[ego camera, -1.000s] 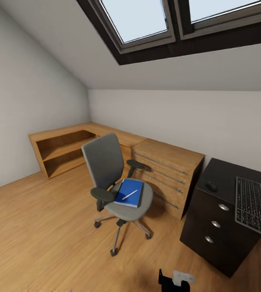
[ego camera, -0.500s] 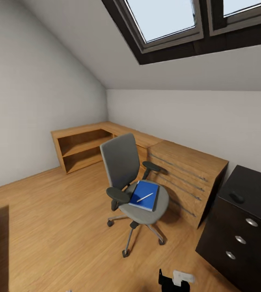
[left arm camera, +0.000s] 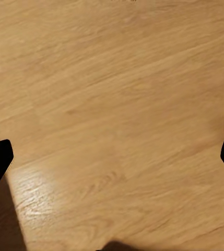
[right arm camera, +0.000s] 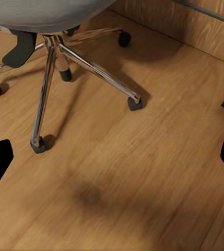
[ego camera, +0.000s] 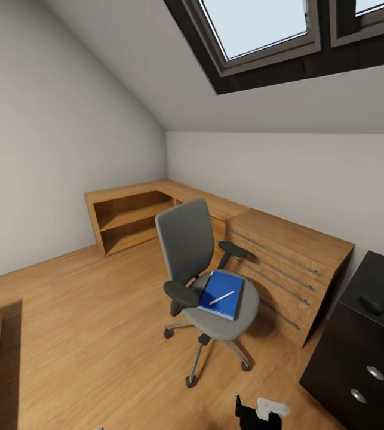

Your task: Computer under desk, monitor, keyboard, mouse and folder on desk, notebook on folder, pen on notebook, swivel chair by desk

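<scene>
Wooden floor (ego camera: 96,334): swivel chair (ego camera: 206,275) with folder (ego camera: 223,294), ahead of jaws.

Both grippers hang low over the wooden floor (left arm camera: 117,104), jaws spread wide: left gripper (left arm camera: 112,157), and right gripper (right arm camera: 112,157) near the swivel chair (right arm camera: 54,47) base.

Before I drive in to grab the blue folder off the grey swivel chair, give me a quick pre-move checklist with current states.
1. Bright blue folder flat on grey swivel chair seat: ok.
2. White pen lying on the folder, may roll off: not ok.
3. Left gripper open, empty: ok.
4. Right gripper open, empty: ok.
5. Wooden floor path to chair free: ok.
6. Notebook location: cannot tell.
</scene>
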You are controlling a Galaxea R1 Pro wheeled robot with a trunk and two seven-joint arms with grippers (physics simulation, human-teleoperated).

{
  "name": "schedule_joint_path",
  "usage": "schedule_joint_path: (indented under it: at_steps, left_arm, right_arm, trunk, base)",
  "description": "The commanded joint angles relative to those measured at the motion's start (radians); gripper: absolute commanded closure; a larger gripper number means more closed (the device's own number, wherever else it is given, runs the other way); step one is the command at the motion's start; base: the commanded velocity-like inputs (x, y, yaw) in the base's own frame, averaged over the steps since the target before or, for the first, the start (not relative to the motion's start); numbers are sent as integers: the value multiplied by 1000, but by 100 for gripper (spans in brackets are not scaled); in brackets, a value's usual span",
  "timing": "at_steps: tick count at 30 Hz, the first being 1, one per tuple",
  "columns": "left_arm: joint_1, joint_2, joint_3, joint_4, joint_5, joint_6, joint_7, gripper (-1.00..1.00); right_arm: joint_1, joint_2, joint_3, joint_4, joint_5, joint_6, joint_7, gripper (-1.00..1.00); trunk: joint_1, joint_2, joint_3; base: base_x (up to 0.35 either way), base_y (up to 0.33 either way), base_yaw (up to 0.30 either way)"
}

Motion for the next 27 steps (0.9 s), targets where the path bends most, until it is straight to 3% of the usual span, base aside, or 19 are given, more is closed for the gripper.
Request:
schedule_joint_path:
  at_steps: [1, 5, 11, 27]
  left_arm:
    - [-1, 2, 4, -2, 10, -4, 3, -100]
    - [-1, -9, 3, -3, 9, -5, 5, -100]
    - [-1, -21, -9, -4, 9, -4, 7, -100]
    - [-1, -21, -8, 1, 10, -1, 10, -100]
  right_arm:
    - [-6, -6, 10, 6, 1, -7, -13, -100]
    - [-29, -3, 12, 28, 3, -6, -30, -100]
    - [-12, -11, 16, 60, 6, -5, -9, -100]
    - [-9, -12, 20, 67, 6, -5, -1, -100]
  trunk:
    - [0, -1, -1]
    - [-4, 6, 2]
    - [-27, 48, 21]
    - [-88, 160, 71]
  base:
    - [0, 0, 0]
    - [0, 0, 0]
    - [0, 0, 0]
    - [0, 0, -14]
